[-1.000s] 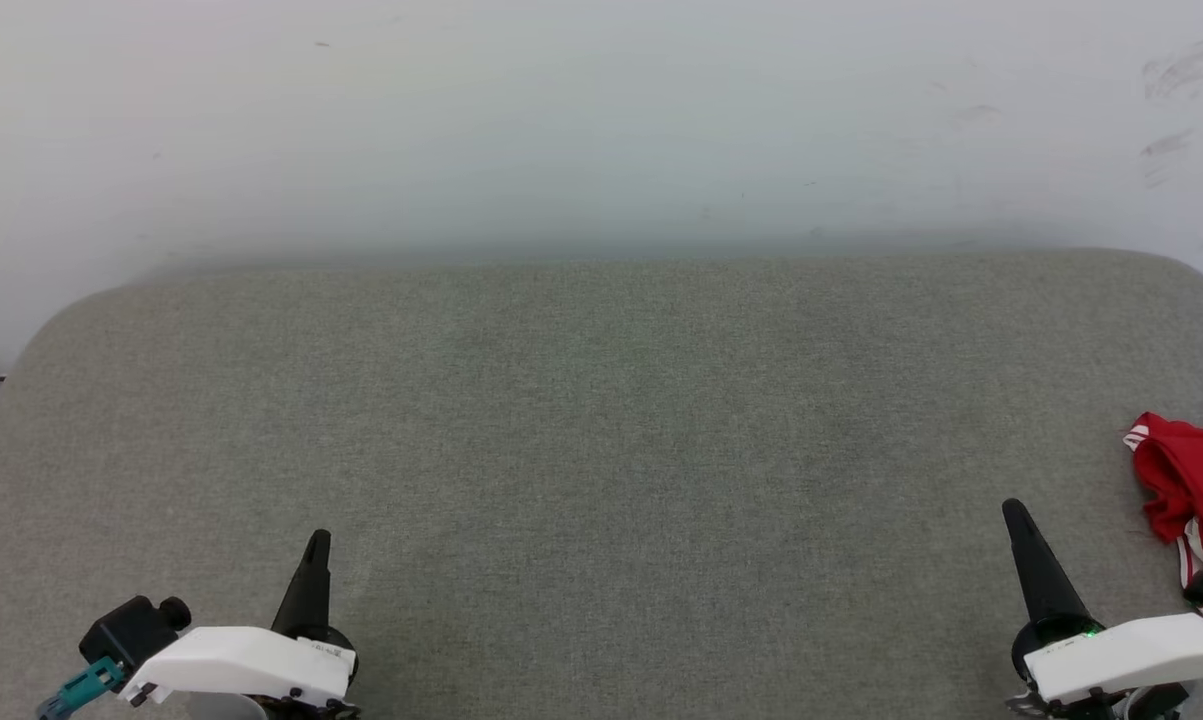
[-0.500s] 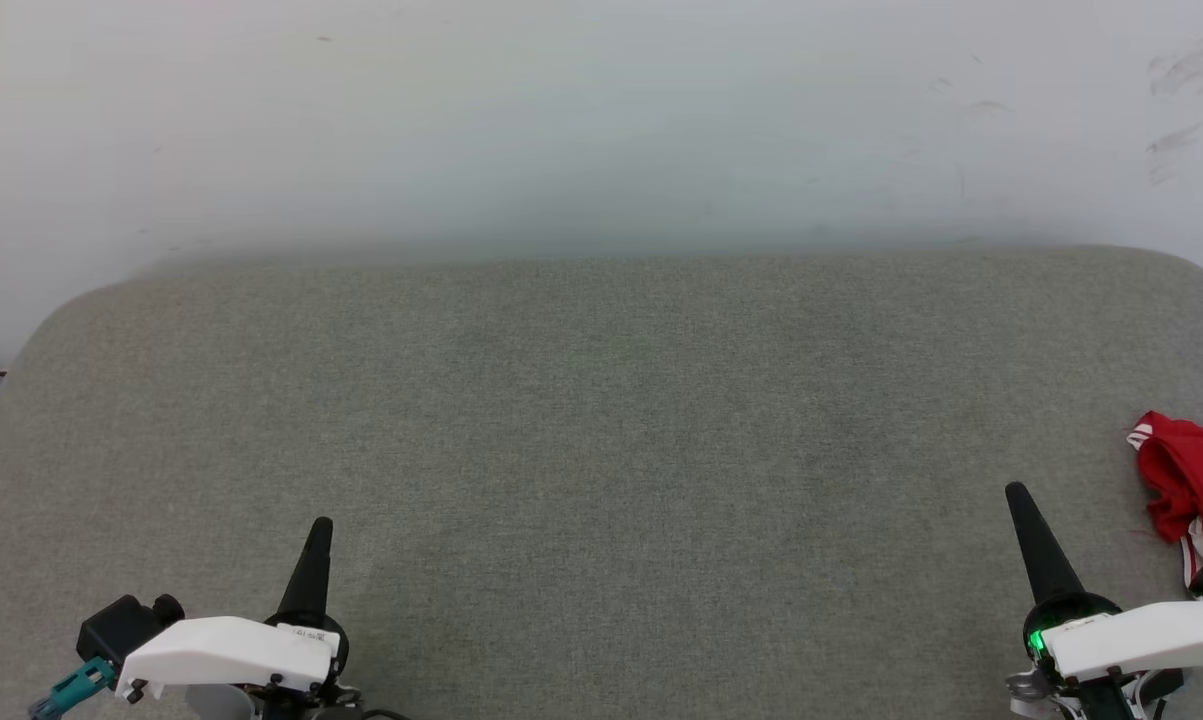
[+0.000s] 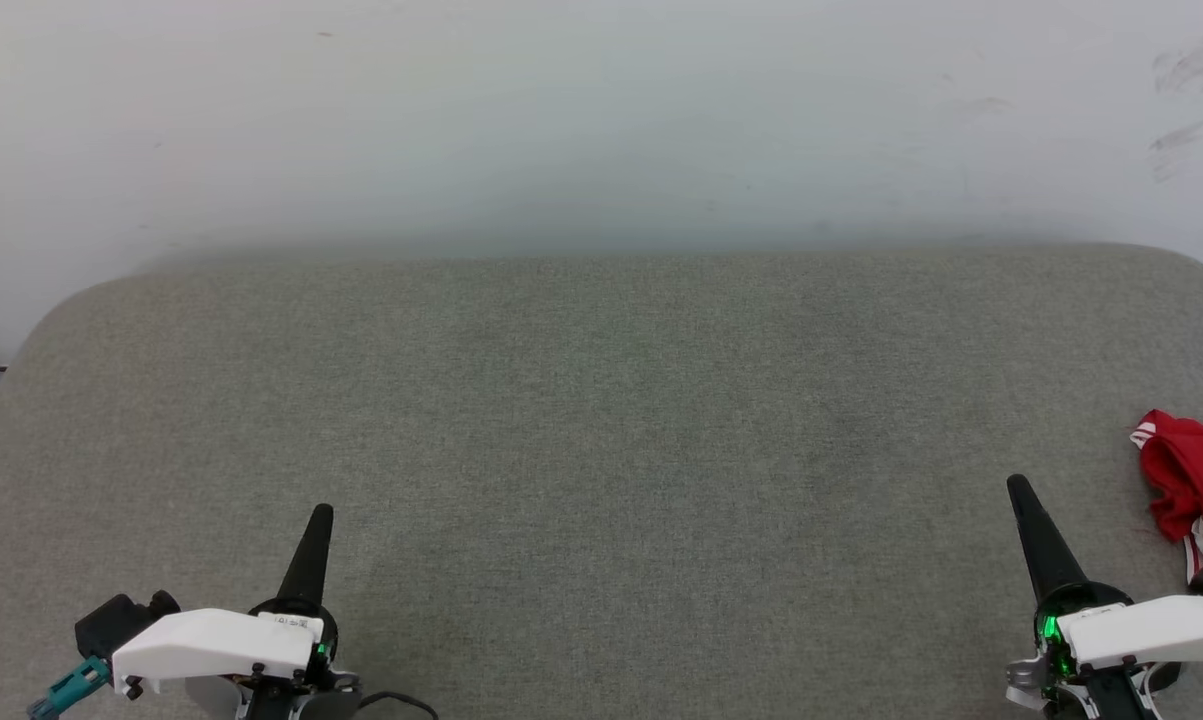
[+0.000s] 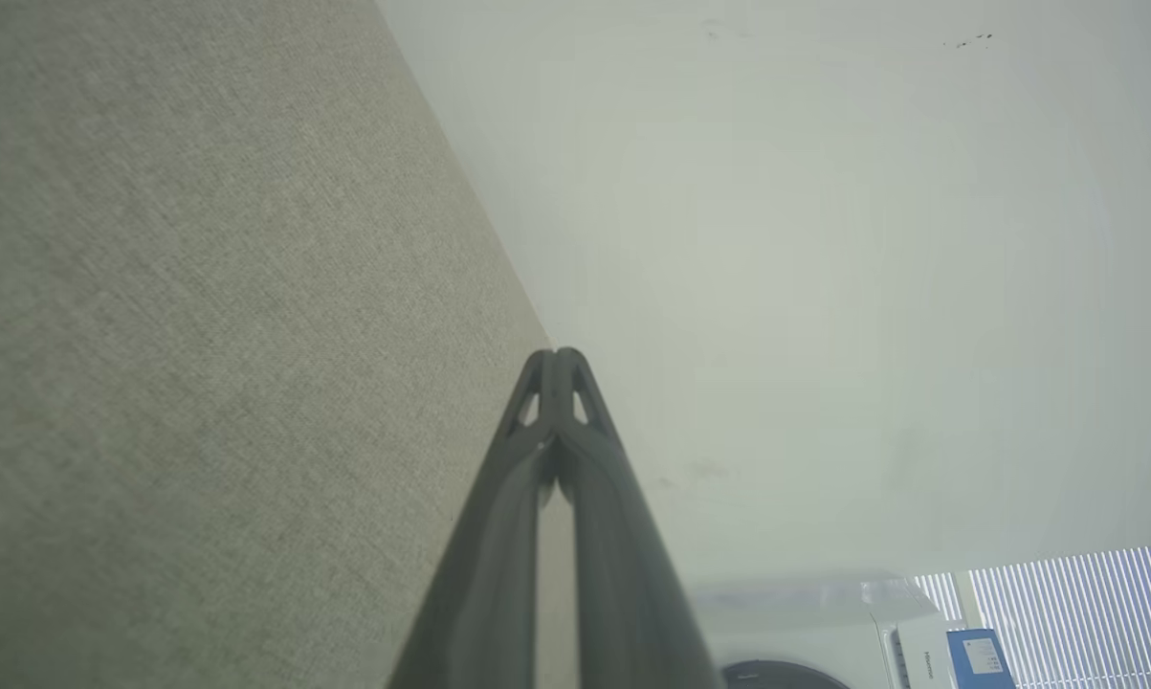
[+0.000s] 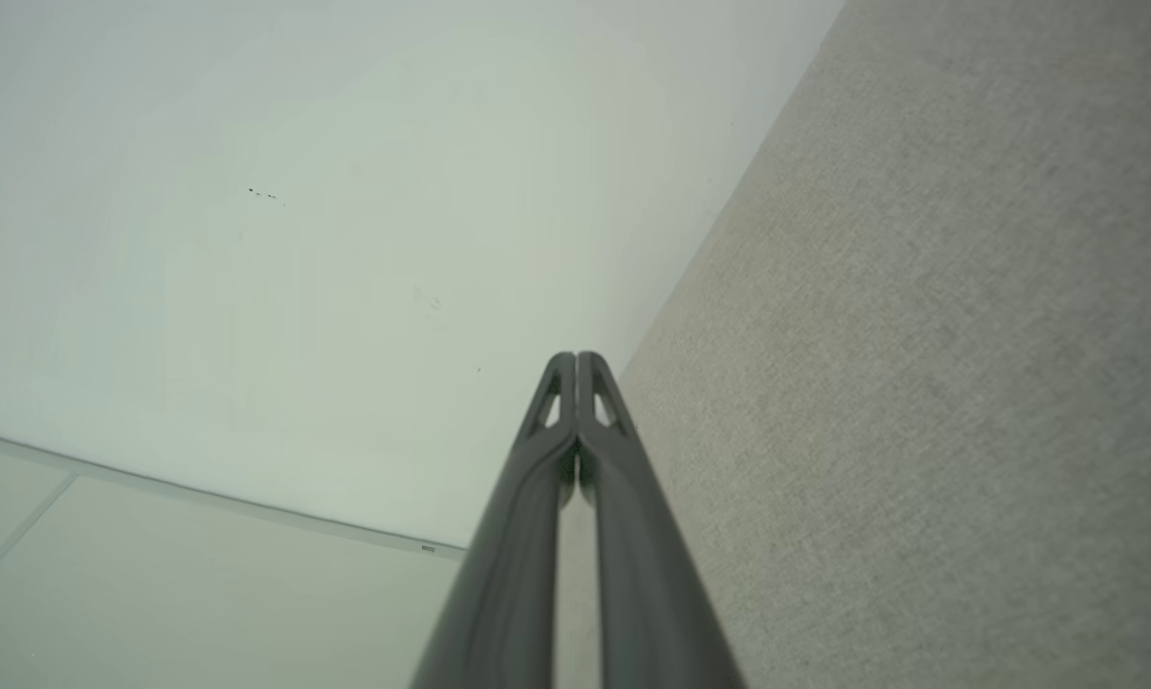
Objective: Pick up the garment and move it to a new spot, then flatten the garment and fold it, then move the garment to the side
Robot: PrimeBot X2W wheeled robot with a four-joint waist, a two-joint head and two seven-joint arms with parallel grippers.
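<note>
Both claws have edged forward over the last second, their tips standing slightly higher in the head view than before, and a green light now glows at each wrist. Left claw (image 3: pixel 321 514), two long dark tapered fingers on a white wrist housing, sits at the lower left; its wrist view shows the fingertips pressed together with nothing between them. Right claw (image 3: pixel 1016 486), of the same build, sits at the lower right, likewise closed tip to tip and empty. Just to the right of the right claw, and a little beyond its white housing, lies the garment (image 3: pixel 1189 468), a red jersey shirt with white-and-red striped trim, crumpled into a heap on the desk and cut off by the right edge of the head view, so its full extent cannot be told. Judged from its loose folds, the cloth is light, limp and probably somewhat slick; it should give no resistance to lifting but will sag and may slip from a shallow pinch. A raised ridge of the heap, or the firmer striped trim at its near-left corner, appears the soundest place to take hold, once the fingers have parted. Beyond stretches the grey-green, fabric-covered desk (image 3: pixel 601 400) with rounded far corners, and behind it a pale, faintly scuffed wall (image 3: pixel 601 120).
</note>
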